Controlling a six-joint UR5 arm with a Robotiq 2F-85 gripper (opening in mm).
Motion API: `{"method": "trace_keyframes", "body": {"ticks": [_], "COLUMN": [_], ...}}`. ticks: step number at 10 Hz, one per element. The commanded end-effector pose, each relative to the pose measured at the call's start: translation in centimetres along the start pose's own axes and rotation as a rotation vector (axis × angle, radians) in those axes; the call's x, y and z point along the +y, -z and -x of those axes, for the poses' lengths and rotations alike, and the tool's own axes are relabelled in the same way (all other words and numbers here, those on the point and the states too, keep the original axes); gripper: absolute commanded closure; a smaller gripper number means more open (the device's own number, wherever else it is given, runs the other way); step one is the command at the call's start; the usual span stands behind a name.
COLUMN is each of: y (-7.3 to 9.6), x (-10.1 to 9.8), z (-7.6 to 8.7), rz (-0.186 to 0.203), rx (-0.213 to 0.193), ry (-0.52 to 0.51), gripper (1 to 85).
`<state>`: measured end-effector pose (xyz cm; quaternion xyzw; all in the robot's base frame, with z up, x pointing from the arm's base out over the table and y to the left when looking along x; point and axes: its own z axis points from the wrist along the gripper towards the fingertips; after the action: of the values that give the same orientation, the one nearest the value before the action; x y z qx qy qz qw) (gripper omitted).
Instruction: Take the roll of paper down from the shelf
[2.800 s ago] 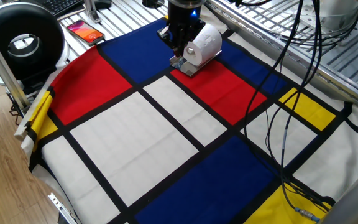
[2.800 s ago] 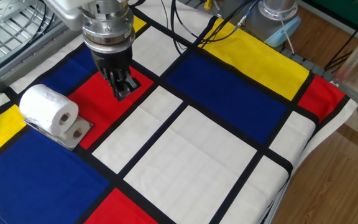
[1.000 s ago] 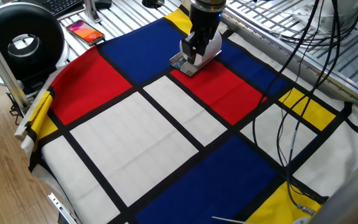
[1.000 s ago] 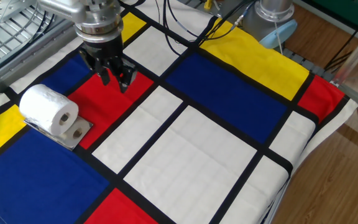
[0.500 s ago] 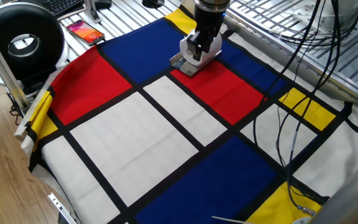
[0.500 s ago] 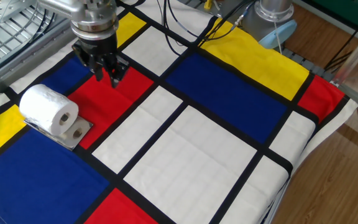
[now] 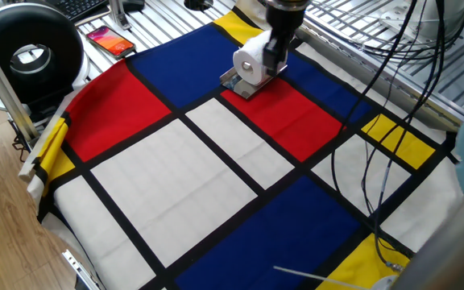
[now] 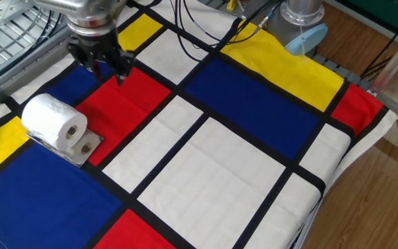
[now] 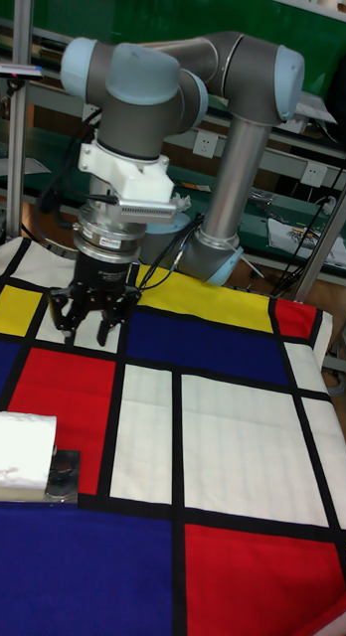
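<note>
The white roll of paper [image 8: 54, 121] lies on its side on the shelf [image 8: 85, 150], a small shiny metal plate with holes resting on the coloured cloth. Its hollow end faces the camera in the other fixed view. My gripper [image 8: 109, 71] hangs open over the red and blue patches just behind the roll, apart from it, with nothing between its fingers. In one fixed view the gripper partly hides the roll [image 7: 250, 64] on the shelf [image 7: 238, 84]. The tall fixed view shows the roll [image 9: 22, 455], the shelf [image 9: 64, 477] and the gripper [image 9: 86, 328] above and behind them.
A Mondrian-patterned cloth [image 7: 216, 161] covers the table. Black cables [image 7: 377, 121] hang over its right side. Slatted metal racks [image 7: 393, 56] border the far edge. A black round device [image 7: 29, 55] and a phone [image 7: 109, 40] sit at the left.
The gripper has opened and moved away from the red patch toward the back edge of the cloth, ending behind the roll. The roll and the shelf have not moved.
</note>
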<state>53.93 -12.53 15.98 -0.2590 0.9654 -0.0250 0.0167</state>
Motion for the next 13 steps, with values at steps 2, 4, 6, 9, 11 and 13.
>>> {"method": "trace_keyframes", "body": {"ticks": [2,4,6,9,11,13], "y": [0.2,0.2,0.2,0.2,0.2,-0.1], "x": [-2.3,-2.2,-2.2,-2.1,-1.4,-2.5], "z": [-1.1,-1.1,-1.2,-1.5,-1.3,-1.1], "rz": [-0.006,-0.002,-0.004,0.000,0.025,-0.001], "rx": [-0.011,-0.013,-0.006,0.003,-0.007,0.003], "ry": [0.098,0.105,0.122,0.185,0.262,0.369], "gripper": [31.0,31.3,32.0,32.3,32.7,34.0]}}
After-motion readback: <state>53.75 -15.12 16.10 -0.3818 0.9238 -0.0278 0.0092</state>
